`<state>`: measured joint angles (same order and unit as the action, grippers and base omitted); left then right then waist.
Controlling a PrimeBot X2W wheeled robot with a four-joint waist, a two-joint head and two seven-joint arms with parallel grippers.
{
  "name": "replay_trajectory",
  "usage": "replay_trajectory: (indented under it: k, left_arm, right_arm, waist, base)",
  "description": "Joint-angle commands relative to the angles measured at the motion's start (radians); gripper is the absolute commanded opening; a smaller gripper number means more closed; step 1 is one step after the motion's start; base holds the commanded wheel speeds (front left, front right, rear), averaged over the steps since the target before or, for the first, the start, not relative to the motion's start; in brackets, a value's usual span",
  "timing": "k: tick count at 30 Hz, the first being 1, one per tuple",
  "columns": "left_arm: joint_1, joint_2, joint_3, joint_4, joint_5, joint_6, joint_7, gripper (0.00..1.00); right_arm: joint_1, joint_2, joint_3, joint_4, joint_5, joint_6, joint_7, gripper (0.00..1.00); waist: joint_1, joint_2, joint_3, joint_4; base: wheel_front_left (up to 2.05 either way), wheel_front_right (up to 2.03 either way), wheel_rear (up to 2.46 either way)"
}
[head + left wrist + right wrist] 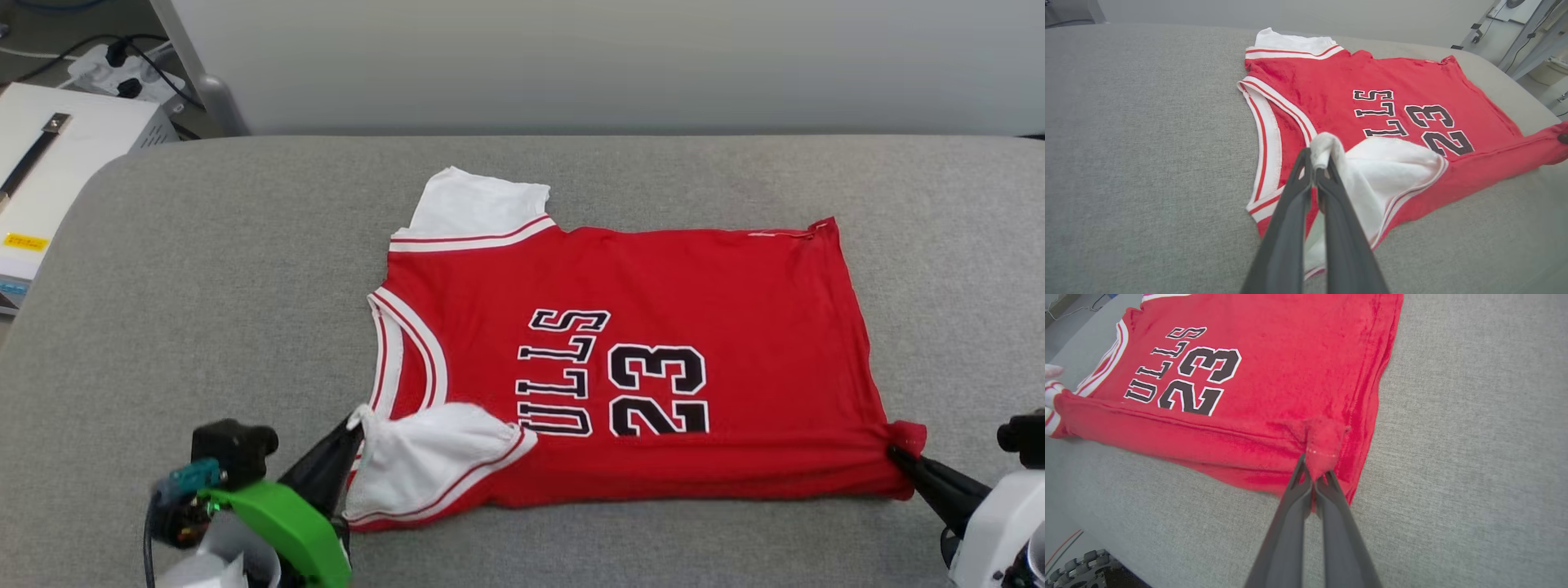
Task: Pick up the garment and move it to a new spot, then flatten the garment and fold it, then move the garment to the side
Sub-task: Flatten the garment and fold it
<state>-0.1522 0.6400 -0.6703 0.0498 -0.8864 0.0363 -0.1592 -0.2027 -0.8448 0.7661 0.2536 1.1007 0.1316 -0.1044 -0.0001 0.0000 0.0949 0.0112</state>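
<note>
garment (653, 278) lies spread on grey bench (204, 269); left tool (354, 426) clenched on its white sleeve (433, 457), right tool (894, 450) clenched on its red hem corner (912, 435).

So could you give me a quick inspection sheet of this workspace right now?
Surface: grey fabric-covered table.
Job's things: garment lies spread, lettering up; near white sleeve folded onto the red front.
Clutter: nothing seen.
Grippers: left gripper shut on the white sleeve; right gripper shut on the hem corner.
Cables: black cables at a power strip, far left.
Surroundings: white box at left; pale wall behind.
</note>
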Motion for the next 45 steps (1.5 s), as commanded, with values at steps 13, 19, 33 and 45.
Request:
replay_trajectory:
  k: [13,19,33,45]
  left_arm:
    - [-0.346,-0.110,-0.039,0.361,0.074,-0.135,0.008,0.00]
    - [-0.404,-0.162,-0.073,0.519,0.073,-0.158,-0.027,0.00]
    - [-0.445,-0.194,-0.151,0.668,0.046,-0.167,-0.092,1.00]
    - [-0.576,-0.065,-0.128,0.527,0.025,-0.164,0.112,1.00]
  right_arm:
    - [-0.150,0.070,-0.081,0.028,-0.057,-0.001,0.100,0.00]
    - [-0.193,0.110,-0.072,0.081,-0.081,-0.001,0.118,0.00]
    - [-0.178,0.130,-0.069,0.103,-0.078,-0.001,0.073,1.00]
    - [-0.102,0.094,-0.147,0.030,-0.108,-0.001,0.032,1.00]
  waist:
    - [0.0001,0.0000,0.169,-0.034]
    - [0.0001,0.0000,0.215,-0.034]
    - [0.0001,0.0000,0.152,-0.015]
    - [0.0001,0.0000,0.096,0.018]
  base:
    - [0.00,0.00,0.00]
    - [0.00,0.00,0.00]
    - [0.00,0.00,0.00]
    - [0.00,0.00,0.00]
